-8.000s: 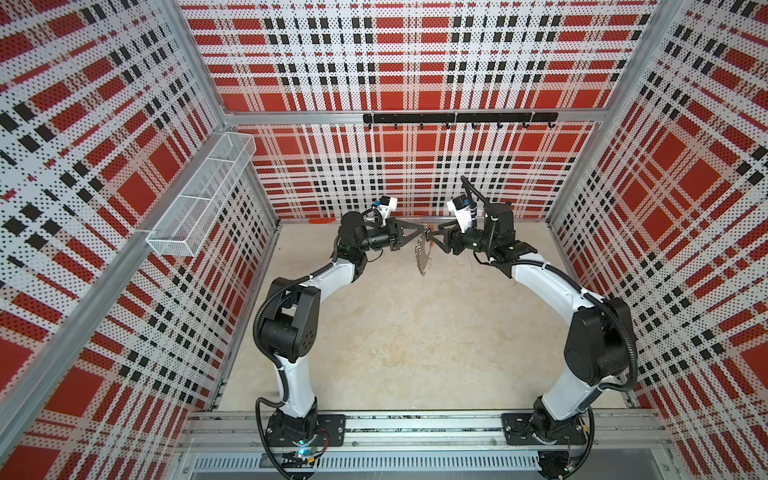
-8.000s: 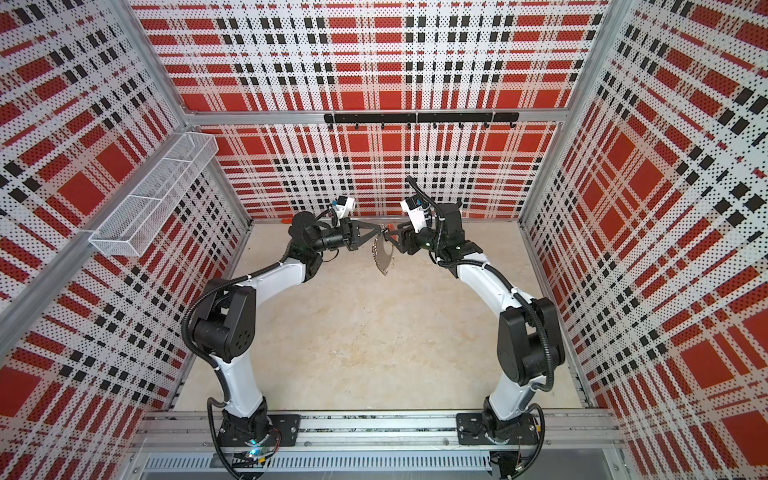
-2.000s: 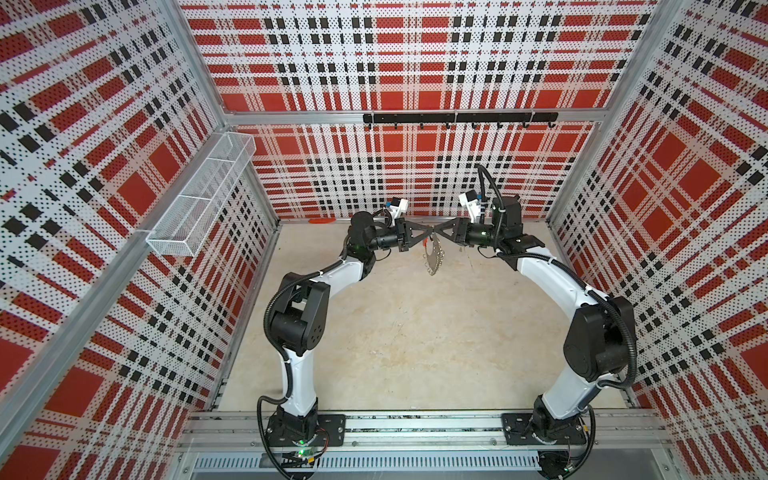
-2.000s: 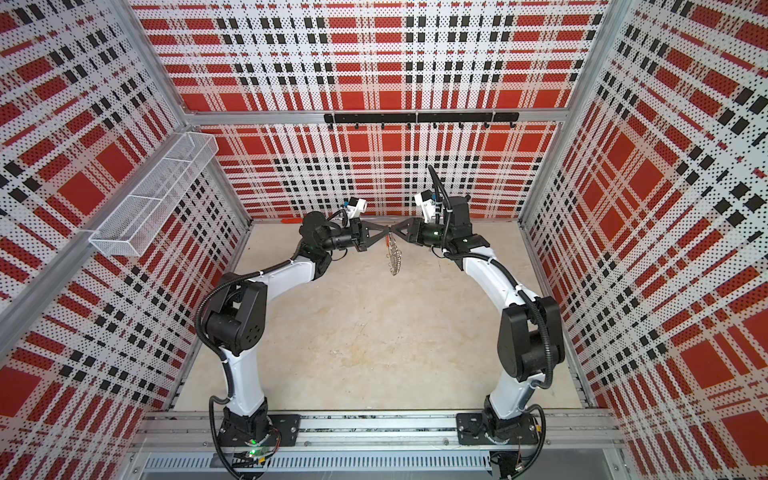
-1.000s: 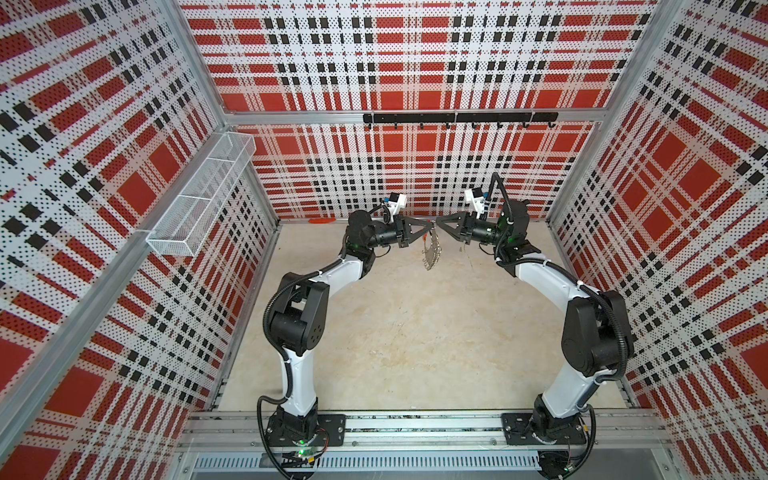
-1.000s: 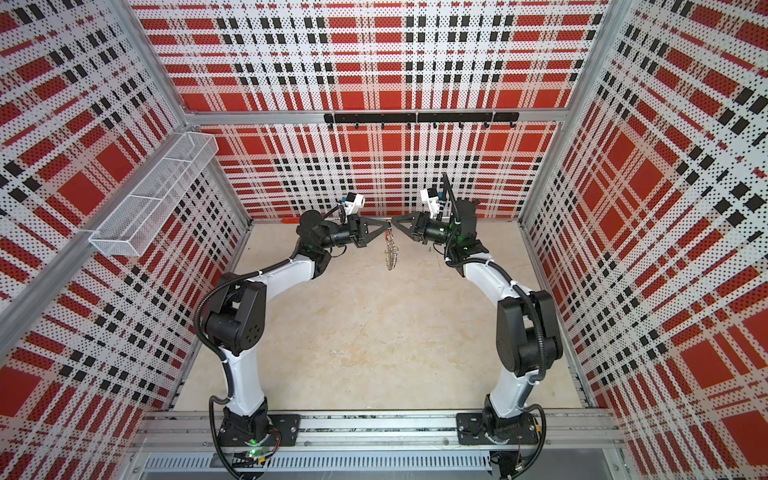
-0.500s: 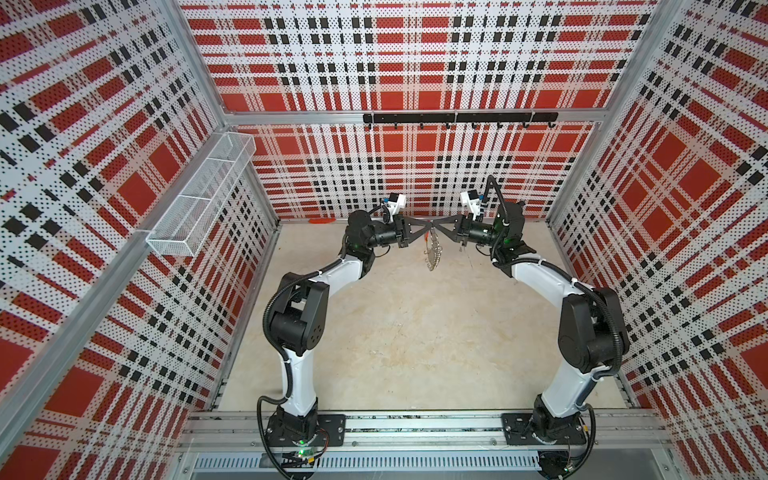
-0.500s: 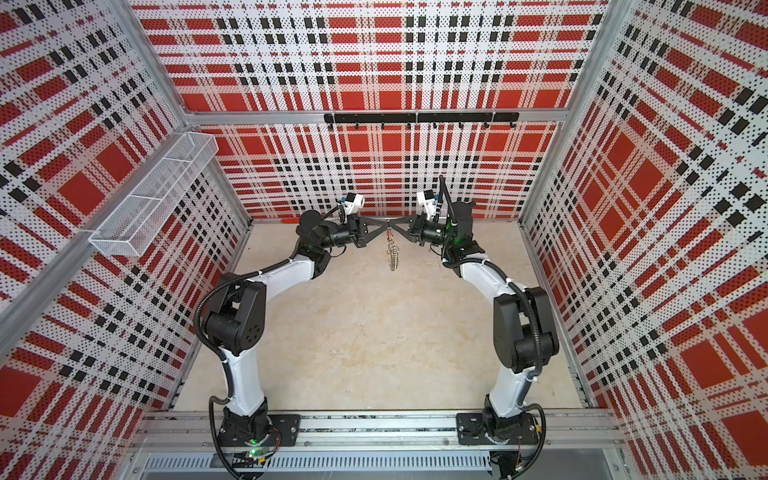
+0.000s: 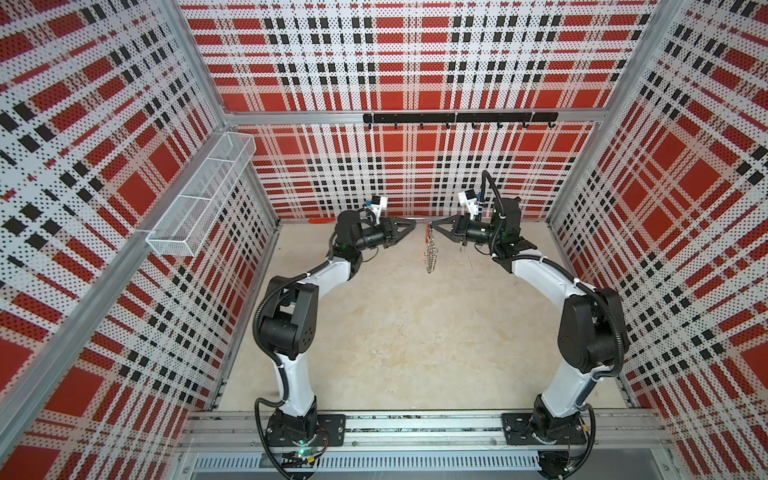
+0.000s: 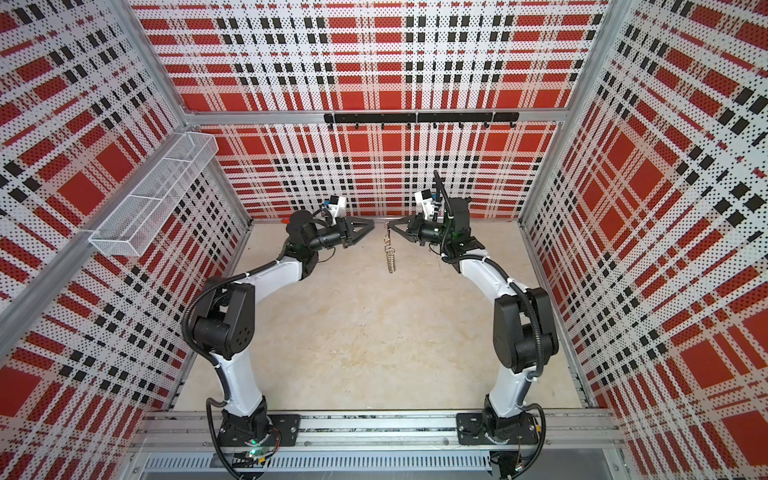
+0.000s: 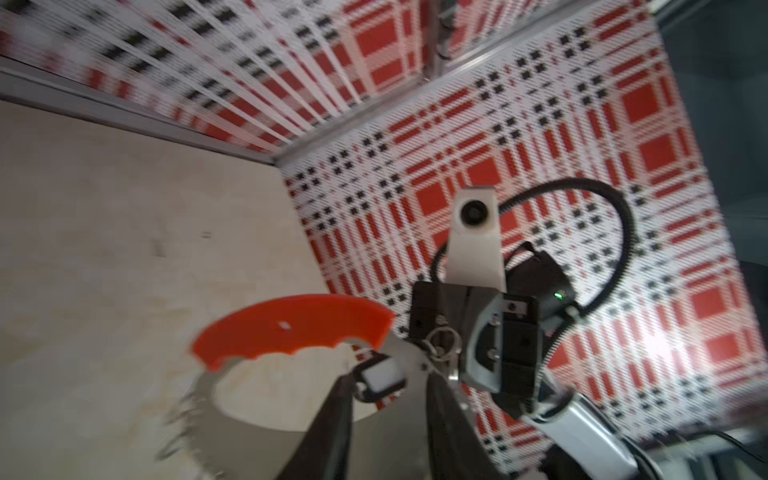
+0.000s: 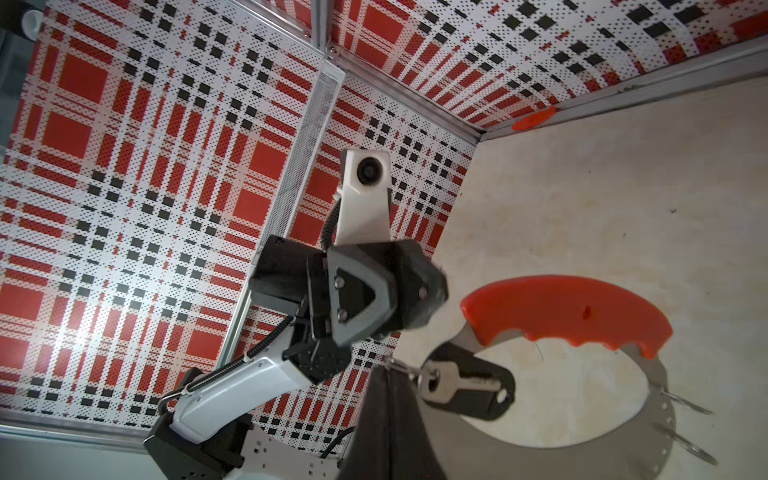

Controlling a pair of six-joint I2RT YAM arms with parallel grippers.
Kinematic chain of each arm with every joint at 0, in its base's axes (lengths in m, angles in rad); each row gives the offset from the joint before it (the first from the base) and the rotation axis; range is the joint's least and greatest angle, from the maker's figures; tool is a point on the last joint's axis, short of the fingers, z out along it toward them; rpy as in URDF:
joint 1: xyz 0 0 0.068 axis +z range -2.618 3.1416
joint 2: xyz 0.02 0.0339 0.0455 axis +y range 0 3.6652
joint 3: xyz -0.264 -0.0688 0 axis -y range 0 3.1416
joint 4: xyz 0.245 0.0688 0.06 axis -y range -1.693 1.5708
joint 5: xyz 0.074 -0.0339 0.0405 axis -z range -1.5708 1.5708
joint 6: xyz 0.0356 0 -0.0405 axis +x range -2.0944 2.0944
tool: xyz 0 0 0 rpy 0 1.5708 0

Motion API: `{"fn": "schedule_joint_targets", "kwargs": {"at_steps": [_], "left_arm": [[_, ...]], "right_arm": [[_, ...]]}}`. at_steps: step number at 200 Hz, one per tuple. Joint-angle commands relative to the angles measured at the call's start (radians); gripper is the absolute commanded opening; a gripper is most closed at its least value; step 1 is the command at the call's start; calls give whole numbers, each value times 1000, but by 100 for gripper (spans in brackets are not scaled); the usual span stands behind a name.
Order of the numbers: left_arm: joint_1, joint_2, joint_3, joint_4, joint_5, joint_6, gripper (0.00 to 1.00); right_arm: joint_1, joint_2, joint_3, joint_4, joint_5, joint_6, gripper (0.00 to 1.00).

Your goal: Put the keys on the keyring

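Right pincer closed tight, pinching the keyring at its upper end, right by the red segment. Can't tell if the tips bite the grey band itself or a small ring there. Left pincer apart, moderate gap, holding nothing. In the left wrist view its two dark fingers frame the black tag, with no contact visible. Both top views show a clear gap between the left pincer tip and the keyring.

Keyring hangs free from the right pincer, long axis vertical, edge-on to the top cameras. Red part up, grey band with split rings down. It is off the bench, above the back middle, between the two pincers.

Key is silver and lies flat against the black tag. Its head is next to the right pincer tips and its blade points away from them, on the same long axis as the tag. Both sit at the band end beside the red segment. A small ring links the key right at the pincer tips; its join to the band is hidden there.

Only container is the white mesh basket on the left wall rail, split by dividers into compartments, well apart from both arms. Small orange-red piece lies on the bench at the foot of the back wall, near the left corner. Black hook rail on the back wall.
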Motion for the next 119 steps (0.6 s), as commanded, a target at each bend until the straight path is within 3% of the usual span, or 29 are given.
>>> {"fn": "schedule_joint_targets", "kwargs": {"at_steps": [1, 10, 32, 73, 119], "left_arm": [[37, -83, 71, -516, -326, 442, 46], [39, -89, 72, -556, -353, 475, 51], [39, -101, 5, -494, -294, 432, 59], [8, -102, -36, -467, -283, 427, 60], [11, -148, -100, -430, -280, 413, 60]], "right_arm": [[-15, 22, 49, -210, 74, -157, 0], [-14, 26, 59, -281, 106, -208, 0], [-14, 26, 60, -398, 192, -299, 0], [22, 69, -21, -329, 231, -264, 0], [129, 224, 76, -342, 270, -280, 0]]}}
